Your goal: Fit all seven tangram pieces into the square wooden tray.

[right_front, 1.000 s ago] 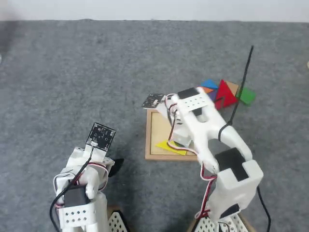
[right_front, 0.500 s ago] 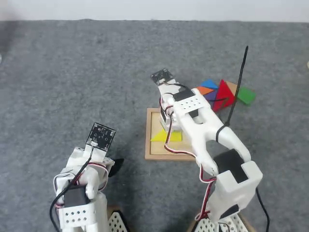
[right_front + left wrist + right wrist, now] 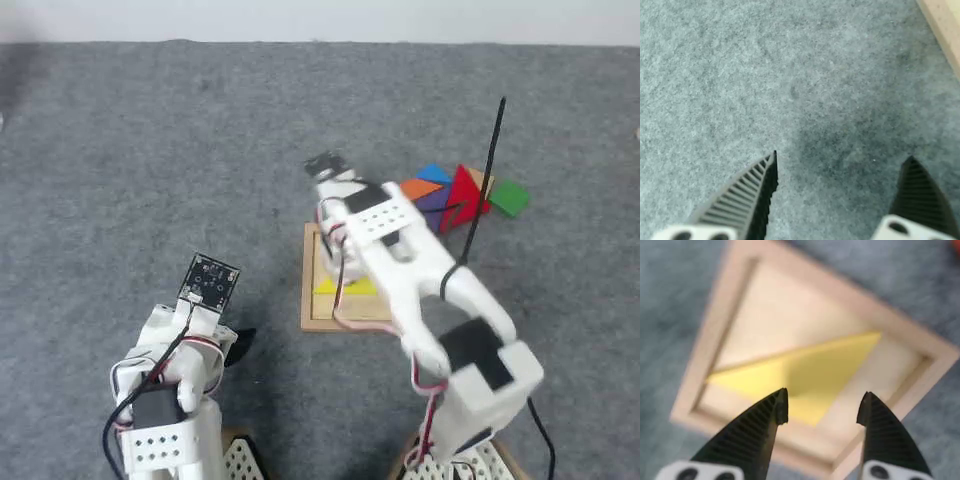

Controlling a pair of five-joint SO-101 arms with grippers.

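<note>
My right claw (image 3: 825, 396) hangs over the square tray (image 3: 720, 325), its jaws moderately apart, holding nothing and touching nothing. The yellow triangle (image 3: 805, 375) lies flat on the tray floor below them. By my reading the step in hand is seating this first piece and clearing away from it. To do it well I would lift the claw straight up, so neither finger catches the triangle. I would then check that its short sides sit against the walls. I cannot tell from here whether they are flush, and a skewed triangle would cost room for the rest. The other pieces (image 3: 455, 190) lie bunched on the grey tabletop (image 3: 150, 150) just past the tray's far right corner, partly behind the arm, and the next reach should come down on one from above. My left claw (image 3: 842, 157) sits wide open and empty above bare tabletop, near the tray's left side.
</note>
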